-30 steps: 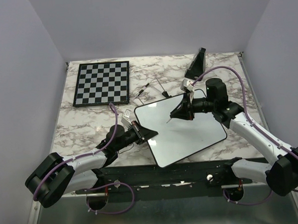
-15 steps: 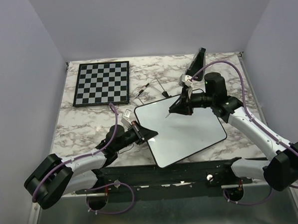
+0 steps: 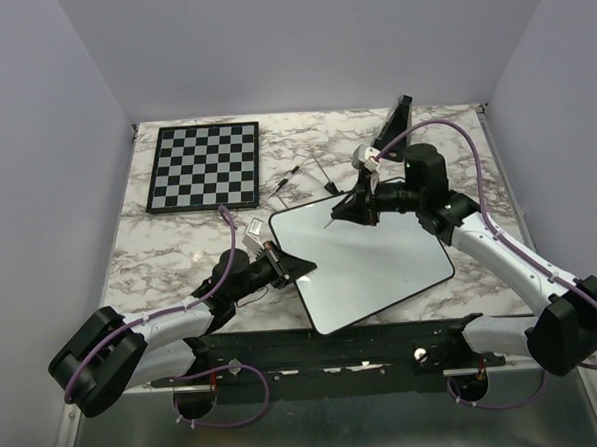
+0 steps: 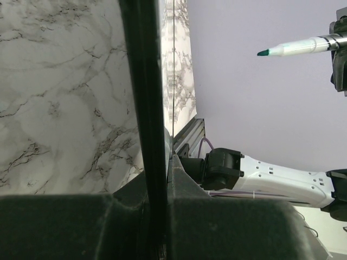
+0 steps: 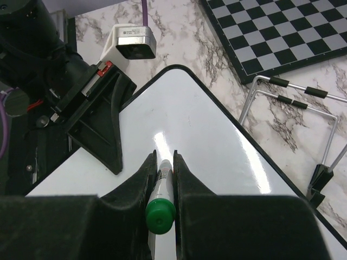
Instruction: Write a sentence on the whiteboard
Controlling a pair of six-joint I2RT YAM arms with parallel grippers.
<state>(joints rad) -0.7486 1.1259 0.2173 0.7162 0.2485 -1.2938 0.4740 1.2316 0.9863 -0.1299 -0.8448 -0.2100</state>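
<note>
The whiteboard (image 3: pixel 381 269) lies tilted on the marble table, its glossy face blank; the sentence is not in view. My left gripper (image 3: pixel 299 269) is shut on the board's left edge, and the left wrist view shows the black rim (image 4: pixel 143 108) running between the fingers of that gripper (image 4: pixel 154 179). My right gripper (image 3: pixel 343 213) hangs over the board's far left part, shut on a white marker with a green end (image 5: pixel 160 214) pointing down at the board (image 5: pixel 206 135). Its teal tip (image 4: pixel 263 52) shows in the left wrist view. I cannot tell whether the tip touches.
A black-and-white chessboard (image 3: pixel 203 166) lies at the back left. A wire stand (image 3: pixel 321 177) and a small pen-like piece (image 3: pixel 286 182) sit just beyond the whiteboard. A black wedge-shaped holder (image 3: pixel 394 126) stands at the back. Walls close in on three sides.
My right gripper has carried the marker toward the board's far left corner. The left arm and the board have not moved.
</note>
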